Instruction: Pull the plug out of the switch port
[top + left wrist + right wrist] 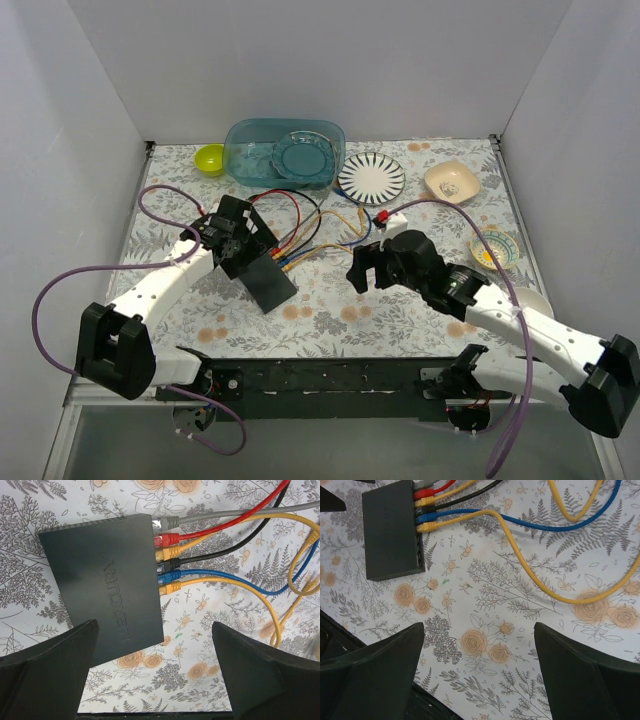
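Left of the worktop's (330, 325) centre, toward the near edge, lies the black Mercury switch (105, 580). Six plugs (164, 555) sit in a row along one side: grey, red, yellow, black, blue, yellow. The left hand (154, 630) hovers above it, fingers wide apart. The right hand (479, 627), equally wide, hangs over the worktop to its right.

Matt black plastic switch (105, 585) on smooth floral-printed cloth (210, 630).

I see plain white walls (330, 60) boxing in my desk (160, 215) on three sides, its grey floral cloth (340, 322) evenly lit.
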